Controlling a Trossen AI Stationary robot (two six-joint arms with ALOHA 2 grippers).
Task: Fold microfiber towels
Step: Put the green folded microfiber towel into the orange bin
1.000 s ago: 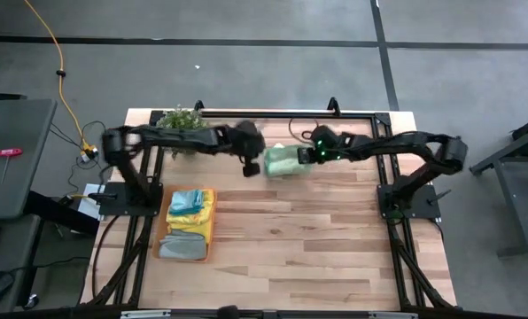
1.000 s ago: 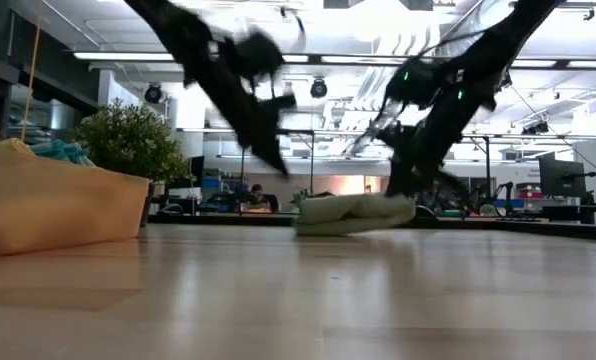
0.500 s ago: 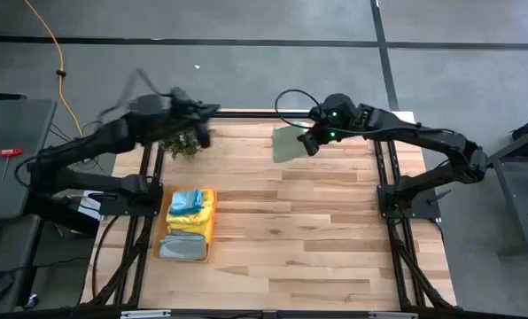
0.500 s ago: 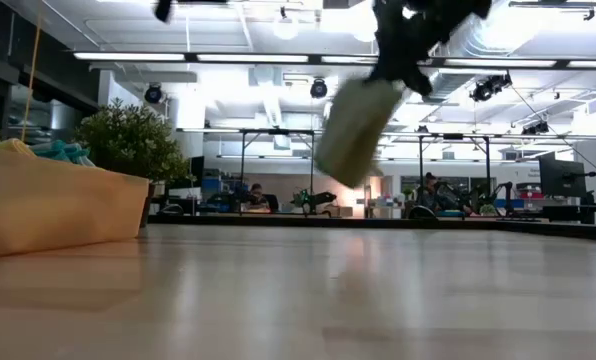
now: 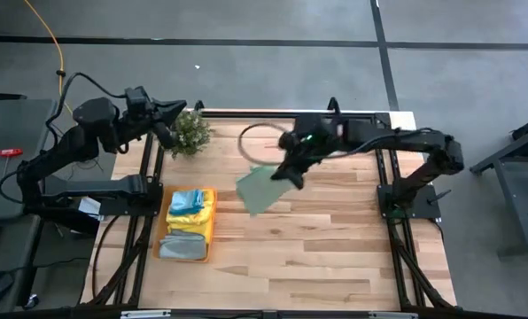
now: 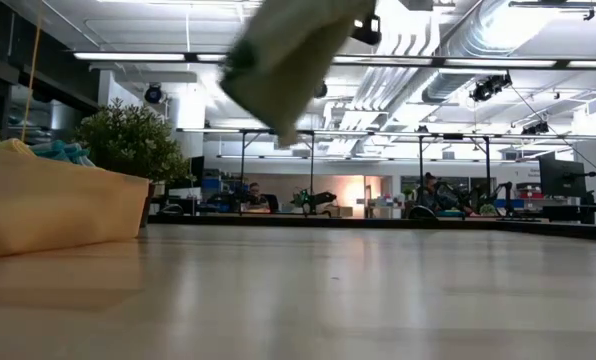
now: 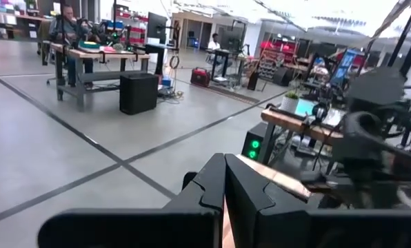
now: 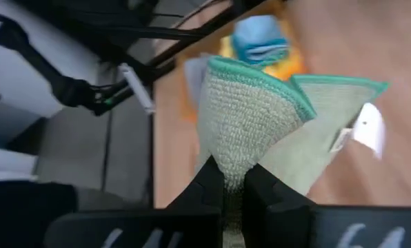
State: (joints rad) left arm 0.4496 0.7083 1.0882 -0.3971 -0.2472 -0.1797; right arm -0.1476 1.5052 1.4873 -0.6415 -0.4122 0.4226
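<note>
One pale green square microfiber towel (image 5: 260, 188), folded, hangs clear of the wooden table (image 5: 335, 239) below the right gripper (image 5: 292, 168), pinched at one edge between closed fingers (image 8: 207, 180). Three folded towels lie stacked in the flat translucent orange tray (image 5: 207, 237) beyond it. Left gripper (image 5: 168, 112), shut and empty, waits beside the small bushy plant (image 5: 190, 133). Advice: carry level, release squarely atop the stack.

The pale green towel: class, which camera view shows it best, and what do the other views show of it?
The right wrist view: the pale green towel fills it, pinched in the right pincer. The high view shows it hanging small above the table; the low view shows only its blurred lower part; the left wrist view shows none.
</note>
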